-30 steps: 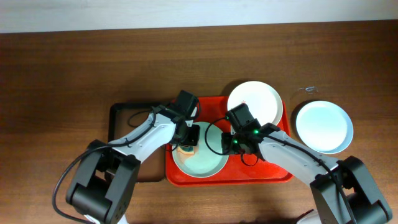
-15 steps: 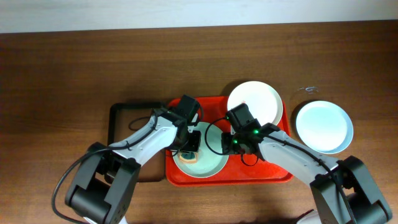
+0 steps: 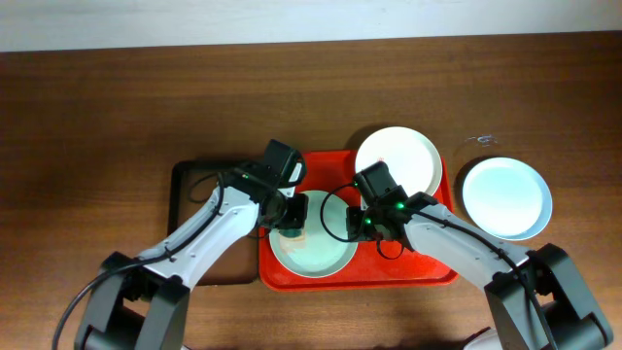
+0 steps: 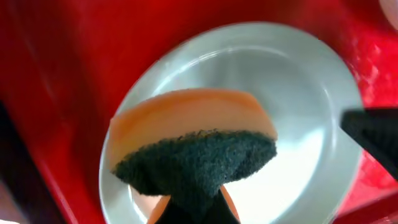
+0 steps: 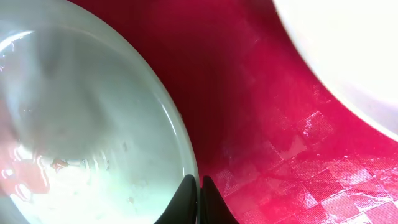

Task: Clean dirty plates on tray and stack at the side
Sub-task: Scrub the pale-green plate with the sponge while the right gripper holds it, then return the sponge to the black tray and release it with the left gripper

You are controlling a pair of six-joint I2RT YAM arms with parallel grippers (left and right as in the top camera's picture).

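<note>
The pale green plate (image 3: 316, 253) lies in the left half of the red tray (image 3: 418, 272). My left gripper (image 3: 292, 216) is shut on an orange sponge with a dark scouring side (image 4: 193, 146) and holds it over the plate's upper left part (image 4: 298, 112). My right gripper (image 3: 355, 226) is shut on the green plate's right rim (image 5: 183, 155); a red smear (image 5: 28, 180) shows on the plate. The white plate (image 3: 397, 160) rests on the tray's upper right corner. The pale blue plate (image 3: 505, 197) lies on the table to the right of the tray.
A smaller black-rimmed brown tray (image 3: 199, 209) sits against the red tray's left side, under my left arm. A small clear item (image 3: 481, 141) lies above the blue plate. The table's far edge meets a white wall.
My left gripper has lifted the sponge a little over the green plate. My right gripper has stayed still on the rim.
</note>
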